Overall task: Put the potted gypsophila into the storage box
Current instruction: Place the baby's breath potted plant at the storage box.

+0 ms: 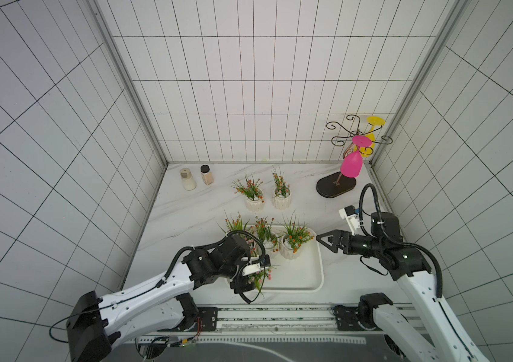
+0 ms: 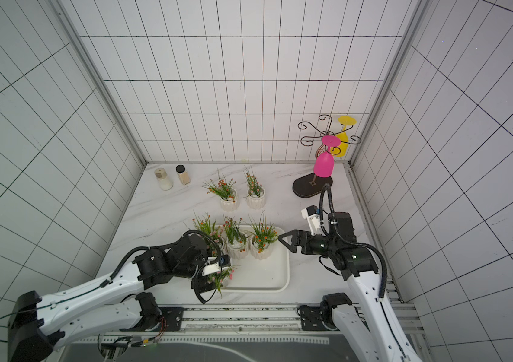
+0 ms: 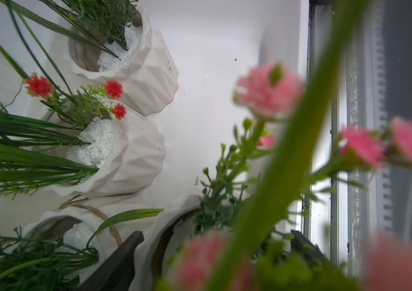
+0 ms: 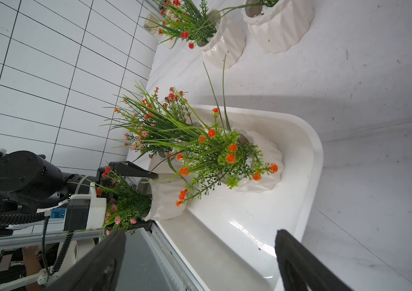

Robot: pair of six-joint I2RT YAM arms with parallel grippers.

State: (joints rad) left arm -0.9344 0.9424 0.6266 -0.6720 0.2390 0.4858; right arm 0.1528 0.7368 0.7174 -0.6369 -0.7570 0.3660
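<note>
The storage box (image 1: 319, 275) is a shallow glossy white tray at the table's front middle. Three potted gypsophila stand along its far side; the middle one (image 1: 270, 246) and the right one (image 1: 291, 252) show clearly, while my left arm partly hides the left one (image 1: 235, 224). My left gripper (image 1: 250, 282) is shut on a pink-flowered pot (image 4: 167, 199) at the box's near-left corner, one finger on each side. Two more pots (image 1: 254, 203) (image 1: 281, 200) stand on the table behind. My right gripper (image 1: 324, 239) hangs open and empty by the box's far-right corner.
Two lidded seasoning jars (image 1: 188, 181) (image 1: 206, 176) stand at the back left. A scrolled wire rack on a dark oval base (image 1: 336, 188) at the back right carries a pink glass (image 1: 351, 166) and a yellow glass (image 1: 371, 138). A metal rail (image 1: 274, 313) runs along the front edge.
</note>
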